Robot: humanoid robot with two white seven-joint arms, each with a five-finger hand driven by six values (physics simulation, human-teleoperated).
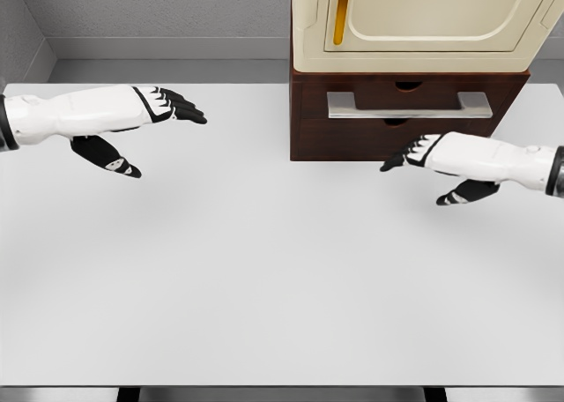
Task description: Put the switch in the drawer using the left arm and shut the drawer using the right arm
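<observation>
No switch shows anywhere in the head view. A dark brown drawer unit stands at the back of the white table, right of the middle, with a silver bar handle across its front. Its drawer fronts look flush with the cabinet. My left hand hovers over the table's far left, fingers stretched out and thumb hanging down, holding nothing. My right hand floats just in front of the unit's lower right, below the handle, fingers spread and not touching it.
A cream-coloured appliance with a yellow strip sits on top of the drawer unit. Behind the table runs a grey wall. The table's near edge lies along the bottom of the picture.
</observation>
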